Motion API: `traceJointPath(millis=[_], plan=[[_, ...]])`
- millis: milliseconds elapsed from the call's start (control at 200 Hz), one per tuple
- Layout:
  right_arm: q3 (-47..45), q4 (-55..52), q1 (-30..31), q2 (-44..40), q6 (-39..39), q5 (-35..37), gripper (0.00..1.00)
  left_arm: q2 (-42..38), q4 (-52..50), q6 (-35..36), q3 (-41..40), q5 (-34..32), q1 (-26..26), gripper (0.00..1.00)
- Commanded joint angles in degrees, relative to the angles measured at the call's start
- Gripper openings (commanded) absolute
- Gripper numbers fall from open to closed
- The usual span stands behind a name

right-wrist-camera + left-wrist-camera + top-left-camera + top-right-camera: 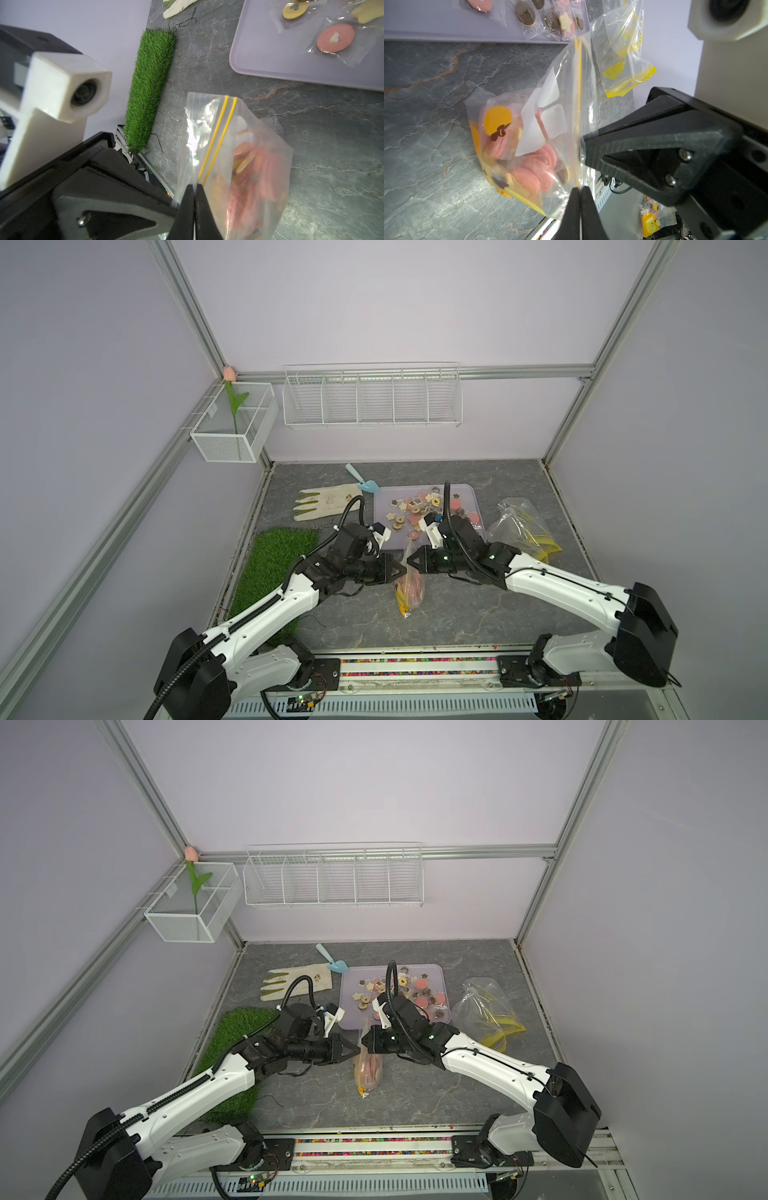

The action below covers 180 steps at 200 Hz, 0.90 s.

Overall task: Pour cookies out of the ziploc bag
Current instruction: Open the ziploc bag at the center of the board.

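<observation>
Left gripper (580,188) and right gripper (194,185) clamp the ziploc bag (239,145) top

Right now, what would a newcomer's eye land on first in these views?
The meeting at mid-table: the left gripper and right gripper, nose to nose, both pinch the top edge of a clear ziploc bag holding pink cookies. Just behind it, a lavender tray is strewn with wrapped cookies, and crumpled empty bags lie to the tray's right.
</observation>
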Motion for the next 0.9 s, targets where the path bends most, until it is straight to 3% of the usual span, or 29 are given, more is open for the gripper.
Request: traceJointPath(millis=[0,135,325,460,560,655,730,895], plan=[[-0.45,3.14,0.14,-0.48,-0.03,-1.26,0.07,0.85,-0.69,0.86,1.95,-0.93,0.04,0.26],[-1.15,4.27,0.1,-1.24,0.01,-1.94,0.07,1.39,-0.13,0.84,1.93,-1.39,0.03,0.27],[-1.57,3.92,0.12,-1.82,-0.3,-1.61,0.07,1.8,0.06,0.64,2.03,-1.59,0.08,0.01],[-1.53,3.55,0.06,-1.84,-0.41,-1.33,0.07,1.3,-0.51,0.92,2.26,-1.97,0.08,0.04],[-1.68,3.72,0.06,-1.84,-0.28,-1.29,0.07,0.66,-0.75,1.21,2.41,-2.37,0.12,0.2],[-1.58,3.73,0.13,-1.88,-0.28,-1.37,0.07,0.2,-0.65,1.19,2.27,-2.93,0.12,0.22],[-1.66,3.73,0.13,-1.91,-0.29,-1.42,0.07,0.23,0.12,0.81,1.74,-3.39,0.12,0.2],[-1.62,3.55,0.07,-2.0,-0.3,-1.28,0.07,0.74,1.23,0.17,0.83,-3.18,0.21,0.04]])
